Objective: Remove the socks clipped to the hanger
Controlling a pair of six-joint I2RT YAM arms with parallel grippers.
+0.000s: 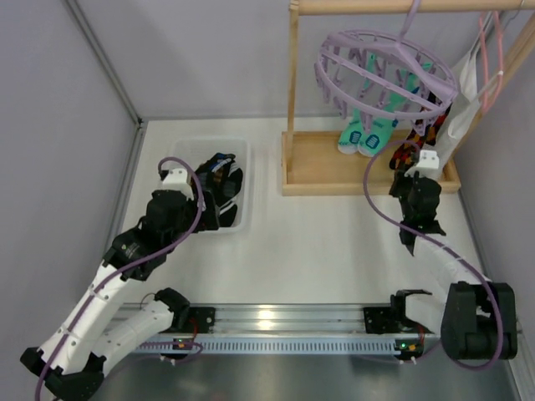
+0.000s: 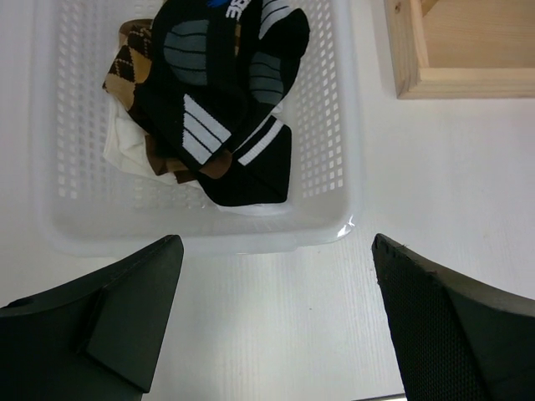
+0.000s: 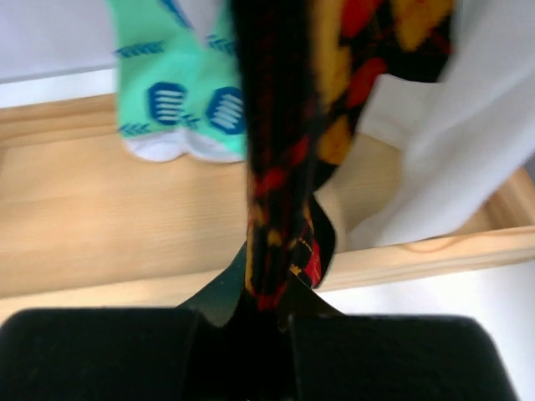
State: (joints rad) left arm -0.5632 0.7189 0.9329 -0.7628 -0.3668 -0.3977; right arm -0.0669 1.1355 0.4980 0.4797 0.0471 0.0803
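The lavender ring hanger [image 1: 384, 71] hangs from the wooden rail at the back right. Two teal socks [image 1: 368, 134] [image 3: 180, 109] dangle from its clips over the wooden base. Next to them hangs the orange-red-black argyle sock [image 1: 415, 138] [image 3: 280, 167], drawn taut. My right gripper [image 1: 407, 167] [image 3: 272, 292] is shut on this sock's lower end. My left gripper [image 1: 211, 215] [image 2: 276, 246] stands open just in front of the white basket [image 1: 238, 150] [image 2: 334, 225], nothing between its fingers. In the basket lie a black sock [image 2: 226, 109] and a brown-tan sock [image 2: 125, 63].
The wooden rack frame [image 1: 292, 75] and its tray base [image 1: 322, 167] [image 3: 125, 217] stand at the back right. A white cloth [image 1: 464, 117] [image 3: 451, 150] and a pink wire hanger [image 1: 489, 50] hang at the far right. White fabric [image 2: 125, 154] lies under the basket's socks.
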